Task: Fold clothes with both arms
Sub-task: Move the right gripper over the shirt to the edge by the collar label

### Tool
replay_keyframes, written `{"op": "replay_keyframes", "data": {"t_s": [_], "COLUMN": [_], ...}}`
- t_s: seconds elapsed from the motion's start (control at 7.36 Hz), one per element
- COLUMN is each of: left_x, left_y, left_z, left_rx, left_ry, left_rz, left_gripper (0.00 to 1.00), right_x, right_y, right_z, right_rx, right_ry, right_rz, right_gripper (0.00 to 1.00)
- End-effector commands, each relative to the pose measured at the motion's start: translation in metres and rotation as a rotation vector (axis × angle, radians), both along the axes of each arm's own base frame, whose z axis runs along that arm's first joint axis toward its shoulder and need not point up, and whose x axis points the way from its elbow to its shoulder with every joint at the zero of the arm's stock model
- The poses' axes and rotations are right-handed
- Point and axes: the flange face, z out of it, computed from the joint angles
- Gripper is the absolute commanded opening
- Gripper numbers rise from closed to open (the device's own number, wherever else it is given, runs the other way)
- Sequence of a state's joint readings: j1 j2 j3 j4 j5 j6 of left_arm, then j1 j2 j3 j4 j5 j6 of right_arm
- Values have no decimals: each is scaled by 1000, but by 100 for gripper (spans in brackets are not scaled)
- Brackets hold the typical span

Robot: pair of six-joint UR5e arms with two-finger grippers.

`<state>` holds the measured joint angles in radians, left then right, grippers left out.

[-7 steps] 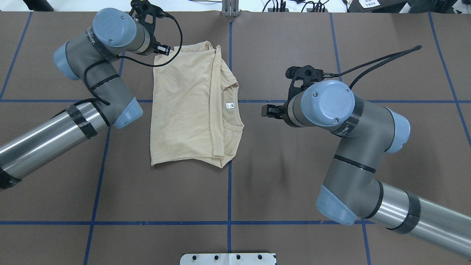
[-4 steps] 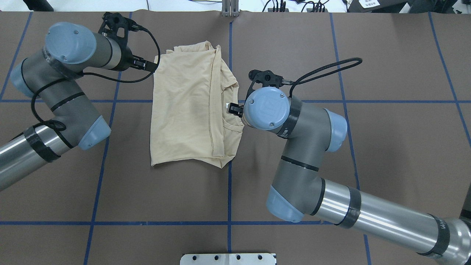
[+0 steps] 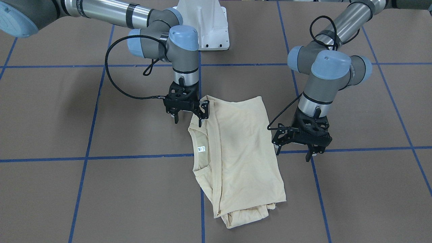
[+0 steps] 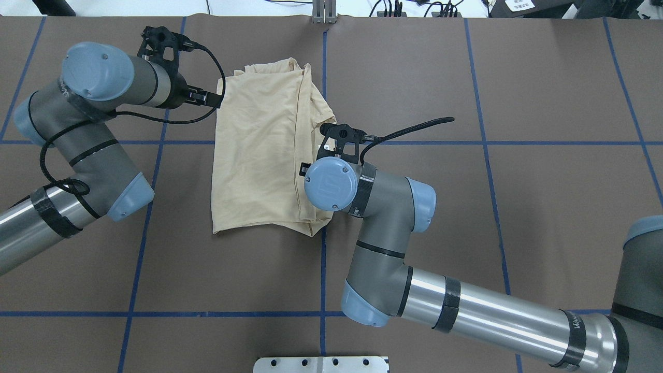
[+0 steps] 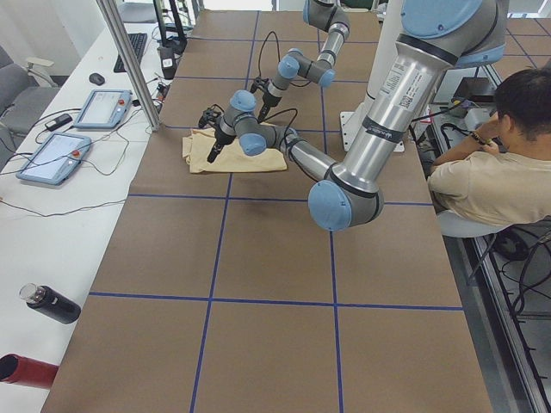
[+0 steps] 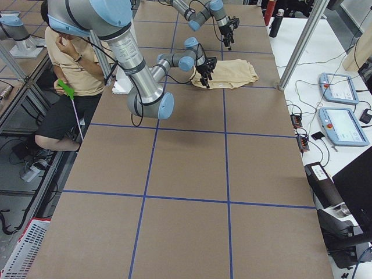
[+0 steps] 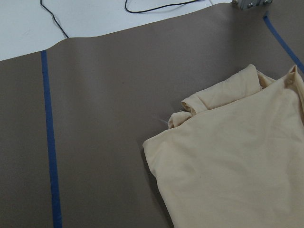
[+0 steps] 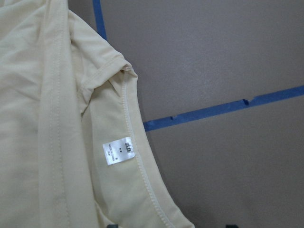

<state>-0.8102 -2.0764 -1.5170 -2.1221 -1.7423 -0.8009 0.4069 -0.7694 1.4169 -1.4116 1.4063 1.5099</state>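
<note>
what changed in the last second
The right pincer swung in from the bare table and now hovers open at the T-shirt's collar edge. The left pincer drew back off the far corner, open. Nothing was gripped; the T-shirt lies unchanged.

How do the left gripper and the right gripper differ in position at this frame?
The right gripper hangs at the collar edge of the T-shirt; the left gripper hangs beside the opposite edge, over the table. The right wrist view shows fabric close up, the left wrist view a shirt corner from farther off, so the right gripper seems lower than the left gripper. Both point down, jaws open, holding nothing.
</note>
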Motion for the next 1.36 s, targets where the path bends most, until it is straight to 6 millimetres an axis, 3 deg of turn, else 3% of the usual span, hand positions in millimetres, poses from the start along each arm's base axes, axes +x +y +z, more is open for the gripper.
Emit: {"op": "replay_keyframes", "data": {"t_s": [0.0,0.14,0.27,0.41,0.54,0.68,0.95,1.09,1.22], "left_x": [0,0,0,0,1,2,3,3,5], "left_y": [1,2,2,2,2,3,4,4,4], "left_z": [5,7,7,7,8,8,8,7,6], "left_rx": [-6,-7,-6,-7,-8,-6,-4,-5,-5], "left_ry": [-5,-6,-7,-6,-8,-7,-5,-2,-2], "left_rz": [0,0,-1,0,0,2,5,5,7], "left_gripper": [100,100,100,100,100,100,100,100,100], "right_x": [-7,-9,-9,-9,-9,-8,4,22,53], "right_y": [2,1,1,1,1,2,6,15,30], "right_z": [7,11,12,12,9,7,1,19,38], "right_rx": [21,21,19,21,20,22,25,25,30], "right_ry": [36,47,50,53,49,45,16,16,3], "right_rz": [-33,-36,-38,-40,-42,-42,-45,-48,-51], "right_gripper": [59,58,50,37,7,0,0,0,0]}}
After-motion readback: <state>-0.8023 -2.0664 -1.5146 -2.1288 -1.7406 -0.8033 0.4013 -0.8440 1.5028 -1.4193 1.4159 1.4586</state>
